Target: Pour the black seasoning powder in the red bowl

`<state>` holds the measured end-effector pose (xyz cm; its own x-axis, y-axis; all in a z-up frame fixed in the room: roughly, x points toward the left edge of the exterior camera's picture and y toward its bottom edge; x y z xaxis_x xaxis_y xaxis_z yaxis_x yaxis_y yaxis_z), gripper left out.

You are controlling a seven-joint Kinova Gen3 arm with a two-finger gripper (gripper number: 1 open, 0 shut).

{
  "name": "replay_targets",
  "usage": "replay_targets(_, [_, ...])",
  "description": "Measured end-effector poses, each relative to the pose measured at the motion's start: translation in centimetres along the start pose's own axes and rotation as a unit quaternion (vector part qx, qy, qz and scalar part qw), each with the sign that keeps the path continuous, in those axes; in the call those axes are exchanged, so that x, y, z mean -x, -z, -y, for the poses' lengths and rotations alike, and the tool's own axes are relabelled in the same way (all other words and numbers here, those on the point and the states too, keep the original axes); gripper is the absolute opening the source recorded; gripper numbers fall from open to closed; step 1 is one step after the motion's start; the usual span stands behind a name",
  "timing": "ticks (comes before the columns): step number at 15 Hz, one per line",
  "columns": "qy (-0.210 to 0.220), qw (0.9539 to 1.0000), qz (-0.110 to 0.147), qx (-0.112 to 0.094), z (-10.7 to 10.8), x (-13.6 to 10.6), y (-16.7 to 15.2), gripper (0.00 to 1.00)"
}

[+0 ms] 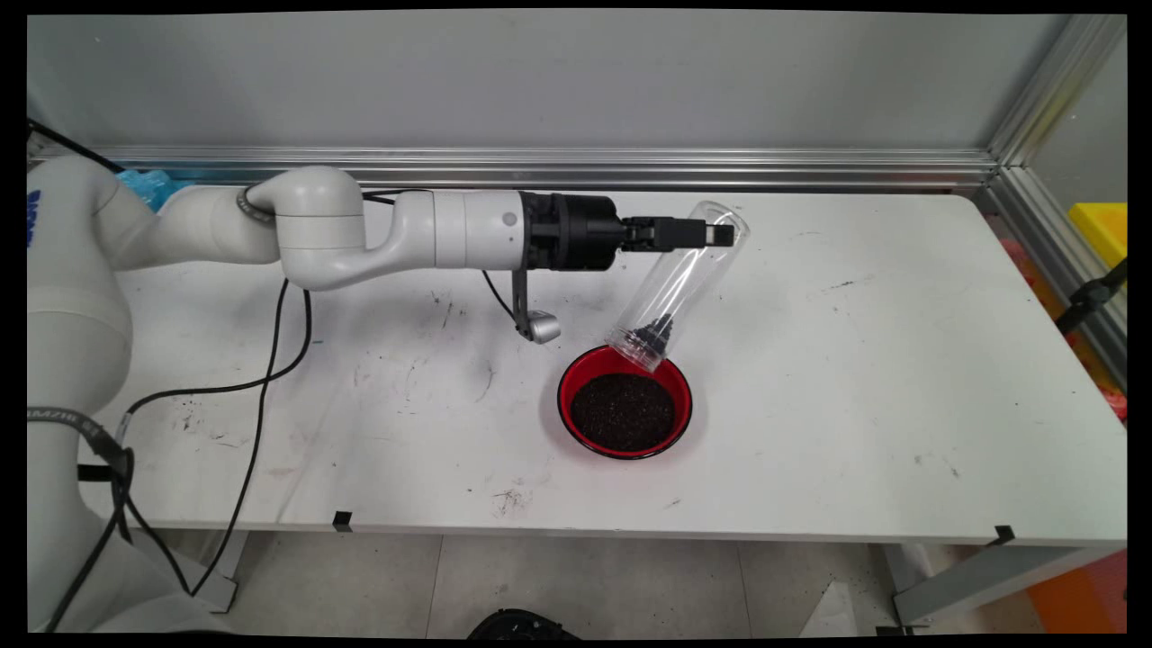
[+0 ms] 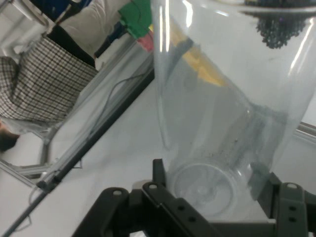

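My gripper [image 1: 715,234] is shut on the base end of a clear plastic cup [image 1: 675,288]. The cup is tilted mouth-down, and its mouth hangs just over the far rim of a red bowl [image 1: 567,400]. Dark granules [image 1: 650,335] cluster at the cup's mouth, and the bowl holds a bed of the same dark granules [image 1: 623,412]. In the hand view the cup [image 2: 222,123] fills the frame between the two fingers [image 2: 159,174], with granules [image 2: 279,27] at its far end.
A black cable [image 1: 270,360] droops from the arm onto the table's left part. An aluminium rail [image 1: 630,166] runs along the table's back edge, and a yellow box [image 1: 1102,229] sits beyond the right edge.
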<state>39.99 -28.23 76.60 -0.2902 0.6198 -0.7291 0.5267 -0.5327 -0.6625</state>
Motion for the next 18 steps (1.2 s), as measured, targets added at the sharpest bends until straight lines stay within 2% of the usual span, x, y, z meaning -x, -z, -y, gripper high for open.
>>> replay_targets(5, [0.053,0.9983,0.005,0.024,0.0,0.6,0.7,0.00])
replay_targets(11, [0.140,0.9884,0.008,0.058,0.3,1.7,1.5,0.00])
replay_targets(14, [0.178,0.9814,0.007,0.073,0.5,2.3,1.8,0.00])
replay_targets(16, [0.210,0.9736,0.007,0.088,0.4,2.8,2.1,0.00])
replay_targets(18, [0.247,0.9632,0.007,0.106,0.3,3.3,2.4,0.00])
